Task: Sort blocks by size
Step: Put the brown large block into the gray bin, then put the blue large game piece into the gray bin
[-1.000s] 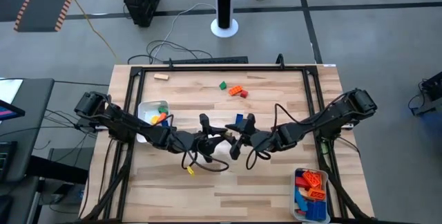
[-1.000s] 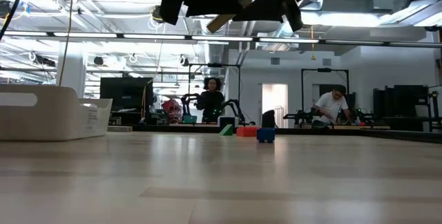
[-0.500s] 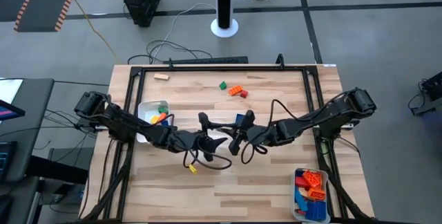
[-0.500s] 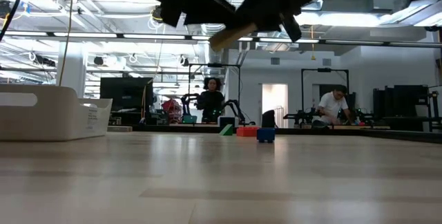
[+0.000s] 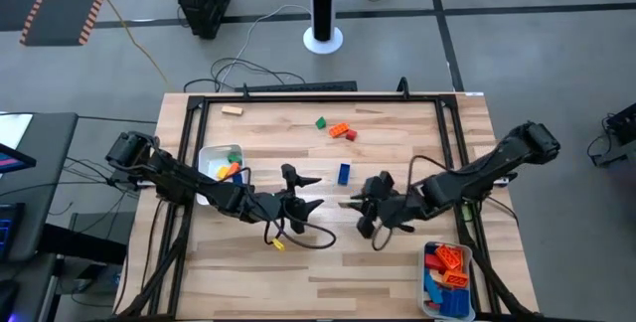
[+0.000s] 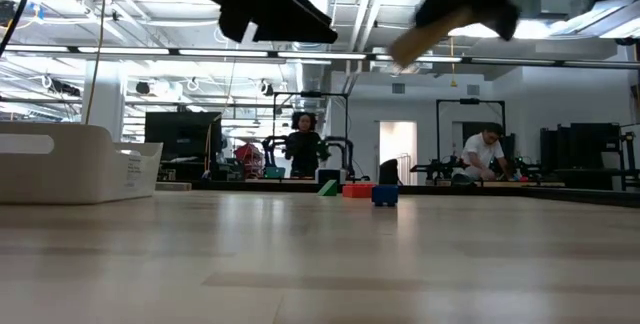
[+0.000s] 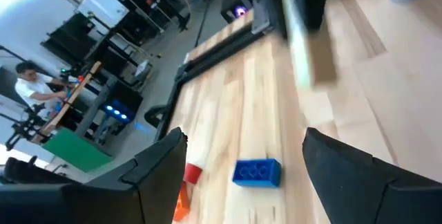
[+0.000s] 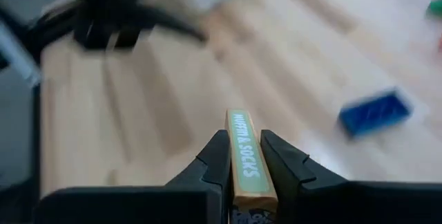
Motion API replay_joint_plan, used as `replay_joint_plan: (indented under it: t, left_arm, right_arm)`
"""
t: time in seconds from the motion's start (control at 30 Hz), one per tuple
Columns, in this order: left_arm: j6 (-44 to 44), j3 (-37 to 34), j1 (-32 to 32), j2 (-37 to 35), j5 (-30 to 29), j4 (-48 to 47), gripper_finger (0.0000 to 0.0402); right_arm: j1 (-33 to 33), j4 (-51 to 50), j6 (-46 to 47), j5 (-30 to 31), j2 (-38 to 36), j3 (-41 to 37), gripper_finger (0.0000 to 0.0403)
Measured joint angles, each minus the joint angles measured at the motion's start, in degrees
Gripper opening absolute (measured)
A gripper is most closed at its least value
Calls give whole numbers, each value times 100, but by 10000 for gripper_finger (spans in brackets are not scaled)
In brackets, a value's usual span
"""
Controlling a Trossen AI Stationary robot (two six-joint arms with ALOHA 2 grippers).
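My right gripper [image 5: 360,206] hangs above the table's middle, shut on a tan wooden bar block [image 8: 243,148] that carries a green printed strip; the bar also shows in the low view [image 6: 418,40]. My left gripper [image 5: 310,193] faces it from the left, open, with nothing between its fingers [image 7: 244,134]. A blue block [image 5: 344,173] lies flat on the table just beyond both grippers. At the far side lie a green block [image 5: 321,121], an orange block [image 5: 340,129] and a red block [image 5: 351,135]. My right gripper pinches the tan bar's two long sides [image 8: 242,177] between its two fingers. The bar lies along the fingers and sticks out past their tips. The fingers slant down toward the table's left. The bar is lifted clear of the table, its free end lower.
A white tray [image 5: 211,153] with small blocks stands at the left, behind my left arm. Another white tray [image 5: 425,284] with red, orange and blue blocks stands at the near right corner. A tan block [image 5: 233,110] lies at the far left. Bare wood runs along the near side.
The tan bar has passed from hand to hand. My left gripper has opened and let it go, staying where it was. My right gripper has shut on the bar and drawn back with it toward the table's right, tipping further down.
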Motion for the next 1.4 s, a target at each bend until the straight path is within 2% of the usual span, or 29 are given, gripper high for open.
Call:
replay_joint_plan:
  t: [0.1, 0.23, 0.43, 0.57, 0.73, 0.83, 0.97, 1.17, 1.27, 1.4]
  left_arm:
    - [-141, 0, -55, -34, -2, -252, 275]
    - [-282, -1, -105, -46, -7, -530, 275]
    - [-231, -7, -80, -44, 104, -623, 276]
    - [-338, -7, 15, -44, 602, -595, 276]
    - [-1116, -4, 342, 216, 1737, -211, 276]
    - [-1241, -4, 457, 483, 1818, -81, 276]
    - [-1241, -4, 504, 590, 1799, -40, 276]
    - [-1248, -4, 507, 578, 1753, -66, 276]
    - [-1399, -4, 507, 577, 1747, -162, 276]
    - [-1641, -4, 539, 577, 1729, -380, 276]
  right_arm:
    - [314, -555, 548, -403, -211, 2, 81]
    - [776, -1361, 1675, -1523, -406, 4, 81]
    - [1728, -2405, 3571, -2658, -554, 284, 81]
    - [2399, -2755, 4782, -3207, -554, 458, 86]
    - [3025, -3735, 6252, -3247, -477, 456, 136]
    - [3261, -3995, 6935, -3251, -426, 452, 174]
    - [3398, -3858, 7327, -3260, -402, 452, 213]
    - [3252, -4117, 7286, -3173, -462, 580, 224]
    - [2923, -4429, 6748, -2708, -440, 664, 217]
    - [2079, -4693, 5515, -1769, -355, 653, 211]
